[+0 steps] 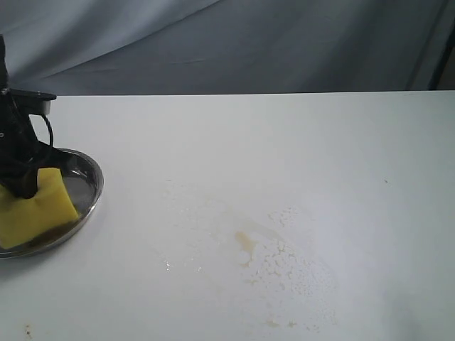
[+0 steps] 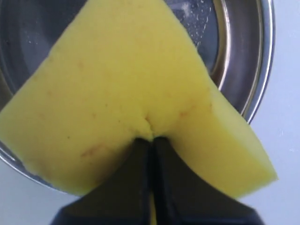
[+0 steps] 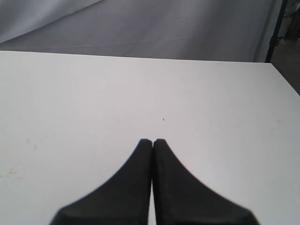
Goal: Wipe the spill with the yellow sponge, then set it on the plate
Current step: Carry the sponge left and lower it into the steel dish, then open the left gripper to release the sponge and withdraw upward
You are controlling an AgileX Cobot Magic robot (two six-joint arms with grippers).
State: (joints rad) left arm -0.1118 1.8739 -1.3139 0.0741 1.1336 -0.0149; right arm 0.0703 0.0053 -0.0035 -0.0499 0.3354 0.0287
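Exterior view: yellow sponge [image 1: 37, 210] seen tilted inside plate [image 1: 91, 186] at left edge of desk [image 1: 284, 135]. Top of sponge gripped by left fingers [image 1: 21, 177]. Faint amber spill [image 1: 245, 241] left mid-desk beside whitish speckled patch [image 1: 291, 273], well apart from plate.

Left wrist view: left fingers [image 2: 136, 168] clamped on pinched edge of yellow sponge [image 2: 117, 89], nearly meeting; plate [image 2: 251, 70] seen beneath sponge.

Right wrist view: right fingers [image 3: 136, 164] pressed together, nothing held, above bare desk [image 3: 93, 93].
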